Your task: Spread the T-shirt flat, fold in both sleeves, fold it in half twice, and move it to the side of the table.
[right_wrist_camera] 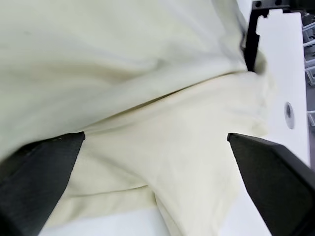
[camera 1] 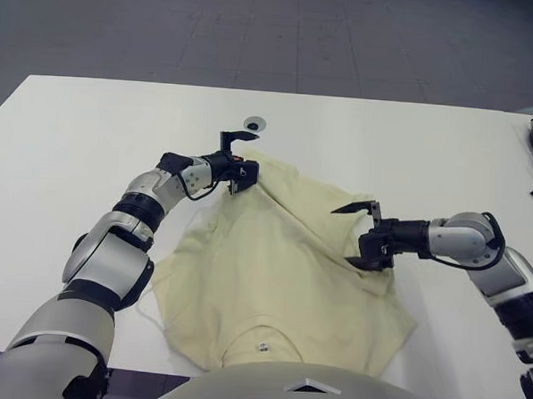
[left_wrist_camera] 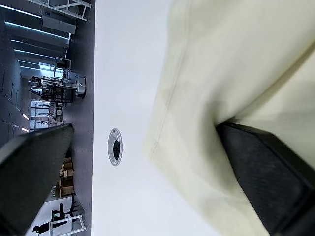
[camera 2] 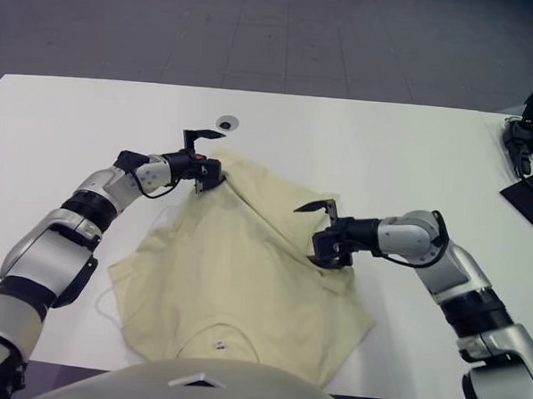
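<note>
The left gripper gapes wide at the far edge of the T-shirt, one finger lifted above the cloth and the other pressed against a raised fold, with nothing pinched. The right gripper is likewise wide open, its fingers straddling a ridge of cloth on the shirt's right side. The pale yellow shirt lies rumpled mid-table, collar toward the robot. A round cable hole sits just beyond the left gripper, and dark gear lies at the table's right edge, well apart
</note>
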Controlling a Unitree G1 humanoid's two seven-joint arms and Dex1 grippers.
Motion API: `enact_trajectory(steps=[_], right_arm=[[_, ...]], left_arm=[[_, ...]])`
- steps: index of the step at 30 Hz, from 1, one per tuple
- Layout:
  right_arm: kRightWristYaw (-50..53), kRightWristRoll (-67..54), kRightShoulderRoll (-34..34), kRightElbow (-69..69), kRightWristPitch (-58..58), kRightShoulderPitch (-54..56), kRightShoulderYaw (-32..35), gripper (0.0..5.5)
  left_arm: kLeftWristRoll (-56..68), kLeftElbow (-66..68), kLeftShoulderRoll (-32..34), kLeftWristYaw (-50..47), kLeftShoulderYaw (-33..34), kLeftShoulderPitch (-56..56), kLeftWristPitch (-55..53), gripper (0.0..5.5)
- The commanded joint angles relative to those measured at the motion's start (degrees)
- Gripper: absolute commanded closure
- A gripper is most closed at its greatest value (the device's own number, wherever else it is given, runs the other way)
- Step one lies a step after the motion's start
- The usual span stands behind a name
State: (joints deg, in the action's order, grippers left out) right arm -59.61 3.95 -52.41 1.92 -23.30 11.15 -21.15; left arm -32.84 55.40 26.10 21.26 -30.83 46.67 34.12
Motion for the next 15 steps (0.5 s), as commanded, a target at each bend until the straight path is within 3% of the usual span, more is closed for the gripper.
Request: enact_trajectory(steps=[1,8,15], right_arm=[[-3.43,-2.27,0.87,2.98,2.94,-1.47,-1.28,0.10],[8.34,8.36,6.22,-7.62,-0.36,7.20,2.11,0.10],[13.15,10.89,6.70,-14.88,-2.16,11.90,4.76,0.10]], left_arm=[[-0.85,-1.88,1.88,4.12,-1.54,-6.15,-0.41,0.11],[1.42,-9.76,3.71,6.19,-0.42,-9.56,-1.16,0.11],[2.21,-16.45,4.76,7.42,0.53,-12.20,-3.18,0.11]])
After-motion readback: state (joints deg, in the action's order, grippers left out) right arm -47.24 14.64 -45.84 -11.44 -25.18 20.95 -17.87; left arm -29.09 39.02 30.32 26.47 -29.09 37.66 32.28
